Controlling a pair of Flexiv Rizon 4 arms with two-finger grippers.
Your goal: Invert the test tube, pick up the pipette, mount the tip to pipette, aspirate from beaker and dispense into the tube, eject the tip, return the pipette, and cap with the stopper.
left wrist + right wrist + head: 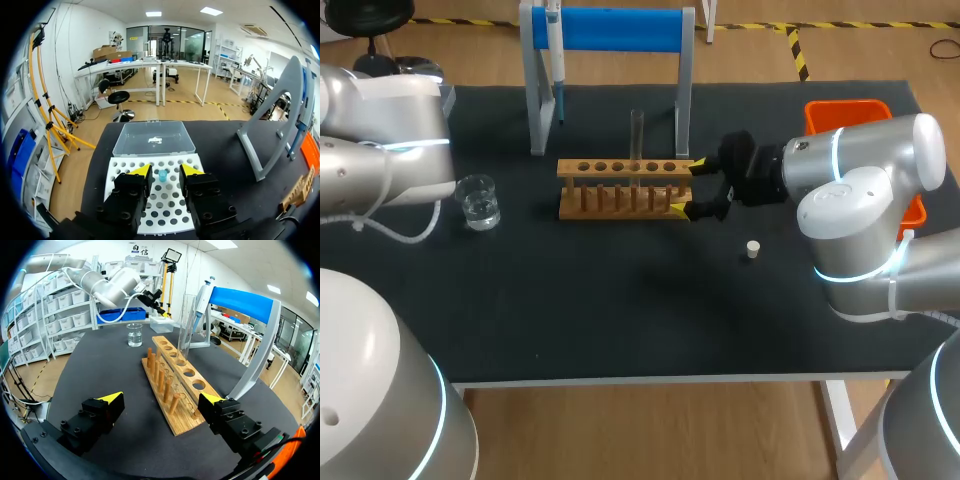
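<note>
An empty glass test tube (pixel 637 135) stands upright in the wooden rack (pixel 620 187). My right gripper (pixel 689 188) is open, its yellow tips on either side of the rack's right end (pixel 175 410) and apart from the tube (pixel 186 325). The pipette (pixel 557 55) hangs on the blue-topped stand (pixel 618 30). A water beaker (pixel 478 200) sits to the left and a small stopper (pixel 752 249) to the right. In the left wrist view, my left gripper (pixel 165 171) hovers open over a white perforated tip rack (pixel 122 170), a blue tip (pixel 163 175) between its fingers, untouched.
An orange bin (pixel 850 112) sits at the table's back right behind my right arm. A clear lidded box (pixel 153 138) lies just beyond the tip rack. The grey stand leg (pixel 265 140) rises to the right of my left gripper.
</note>
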